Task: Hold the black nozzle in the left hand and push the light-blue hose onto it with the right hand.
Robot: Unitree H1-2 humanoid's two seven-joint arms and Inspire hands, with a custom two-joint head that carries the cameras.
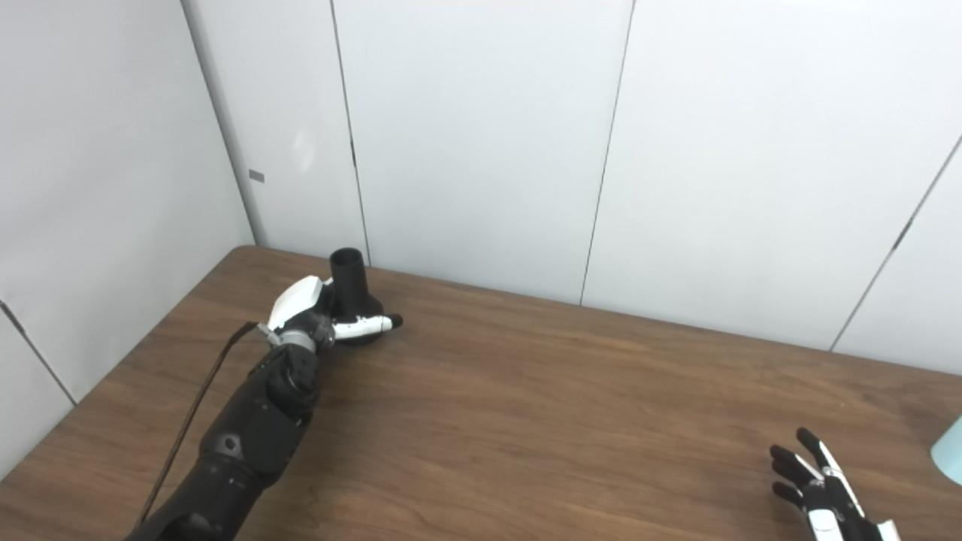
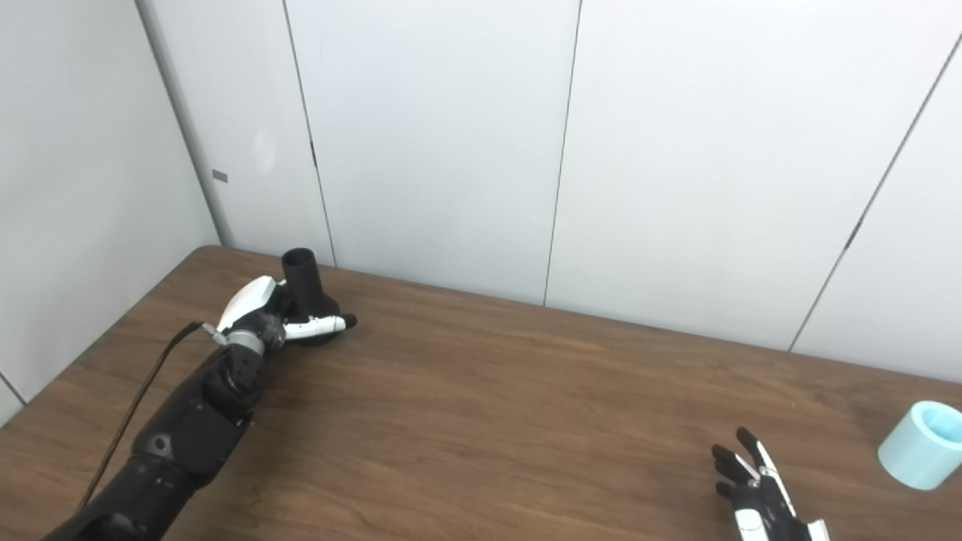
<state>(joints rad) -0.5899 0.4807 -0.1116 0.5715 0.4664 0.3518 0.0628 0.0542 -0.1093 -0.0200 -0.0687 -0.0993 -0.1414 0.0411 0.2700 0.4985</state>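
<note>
Black nozzle (image 1: 353,293) stands upright at the table's (image 1: 526,406) far left corner with the left hand (image 1: 316,315) wrapped around its base, while the right-eye view shows the hose (image 2: 923,445) just right of the empty, spread-fingered right hand (image 2: 755,488), standing on its end, mouth up.

**Nozzle upright at the far left, hose piece standing far to its right**

I see the black nozzle (image 1: 353,293) standing upright on the table (image 1: 541,406), its open round mouth facing up and its body flaring out into a wider base. My left hand (image 1: 312,315) is wrapped around that base. The light-blue hose (image 2: 921,445) is a short, thick-walled tube piece, standing upright, its open end facing up. It rests on the table well apart from the nozzle, far to its right and nearer to me.
</note>
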